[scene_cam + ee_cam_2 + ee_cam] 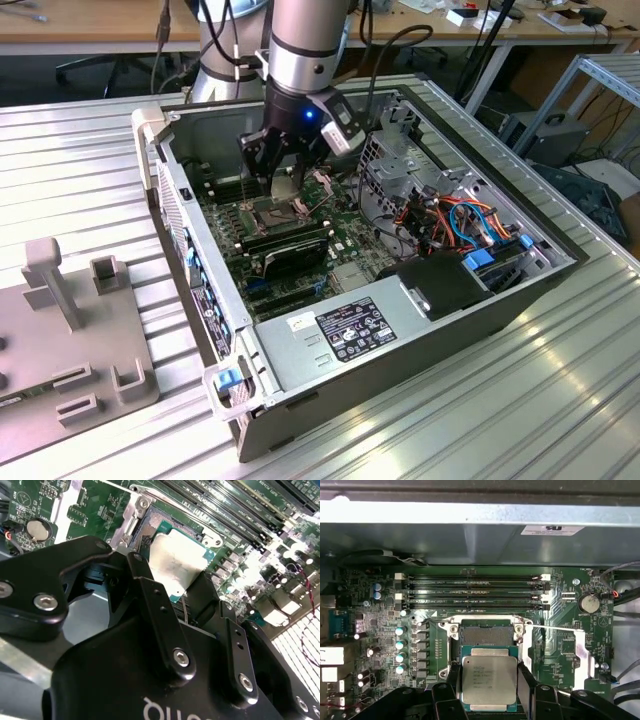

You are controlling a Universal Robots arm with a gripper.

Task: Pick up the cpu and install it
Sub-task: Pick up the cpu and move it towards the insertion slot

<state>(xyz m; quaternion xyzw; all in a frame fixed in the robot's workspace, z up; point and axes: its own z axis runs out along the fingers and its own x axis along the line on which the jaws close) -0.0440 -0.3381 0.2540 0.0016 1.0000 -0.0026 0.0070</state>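
My gripper (274, 172) reaches down into the open computer case (560, 262), over the motherboard. It is shut on the cpu (489, 679), a flat square chip with a dull silver top, with one black finger (454, 679) on each of two opposite edges. In both wrist views the cpu (173, 555) hangs level just above the board and overlaps one edge of the open socket (486, 633). The socket's pin field lies uncovered inside its metal frame (136, 516). The chip's near edge shows between my fingers.
Long black memory slots (475, 592) run beside the socket, toward the case wall (470, 540). A coin battery (588, 602) and a thin socket lever (555, 628) lie nearby. A power supply (350, 330) and coloured cables (450, 220) sit at the exterior view's right; a grey fixture (70, 340) stands left.
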